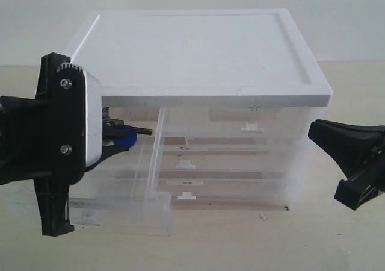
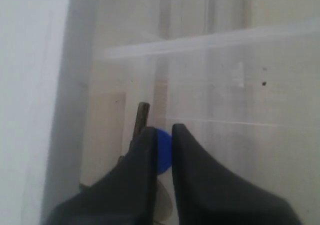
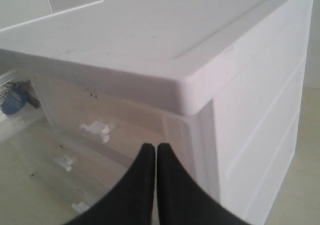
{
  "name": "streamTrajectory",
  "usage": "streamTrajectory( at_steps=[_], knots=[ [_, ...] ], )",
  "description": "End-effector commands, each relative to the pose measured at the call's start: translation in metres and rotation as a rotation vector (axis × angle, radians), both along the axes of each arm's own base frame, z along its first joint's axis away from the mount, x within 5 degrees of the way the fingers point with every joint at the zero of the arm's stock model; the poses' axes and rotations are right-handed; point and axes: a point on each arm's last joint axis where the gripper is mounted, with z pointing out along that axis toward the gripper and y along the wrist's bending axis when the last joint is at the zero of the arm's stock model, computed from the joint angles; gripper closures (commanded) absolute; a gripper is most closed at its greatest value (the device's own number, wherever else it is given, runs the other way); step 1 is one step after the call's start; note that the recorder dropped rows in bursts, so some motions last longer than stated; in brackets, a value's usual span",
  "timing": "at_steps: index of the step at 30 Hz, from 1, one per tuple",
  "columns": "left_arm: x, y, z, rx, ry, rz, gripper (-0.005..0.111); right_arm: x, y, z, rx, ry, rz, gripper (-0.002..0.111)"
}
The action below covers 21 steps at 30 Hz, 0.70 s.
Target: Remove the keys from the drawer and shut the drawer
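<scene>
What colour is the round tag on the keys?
Blue. The tag shows best in the left wrist view, pinched by the left gripper.

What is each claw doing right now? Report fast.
Left claw: closed on the keys.
Right claw: closed, holding nothing.

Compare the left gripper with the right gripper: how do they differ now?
The left gripper is shut on the keys, pinching the blue fob; the right gripper is shut on nothing. The left gripper is at the open drawer; the right gripper is beside the cabinet, at its right side, and appears clear of it. Both are black with tapered fingers.
</scene>
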Motion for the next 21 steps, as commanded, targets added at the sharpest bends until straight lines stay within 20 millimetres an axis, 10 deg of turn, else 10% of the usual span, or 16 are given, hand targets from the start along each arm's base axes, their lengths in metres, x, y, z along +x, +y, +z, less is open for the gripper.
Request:
streamTrajectory(
  at_steps=[1,8,14,21],
  knots=[
    [-0.001,0.0,-0.007,-0.027,-0.153,-0.046,0.096,0.001,0.0,0.001,-0.003,-0.001,0.004,0.108],
    [0.0,-0.001,-0.017,-0.008,-0.1,-0.036,0.101,0.001,0.0,0.0,-0.005,0.003,-0.001,0.108],
    [-0.029,0.011,0.047,-0.225,-0.072,0.036,0.102,0.001,0.0,0.0,-0.005,0.0,-0.001,0.108],
    [-0.054,0.034,0.023,0.136,0.298,0.054,0.102,0.0,0.0,0.0,-0.009,0.003,0.005,0.108]
  ],
)
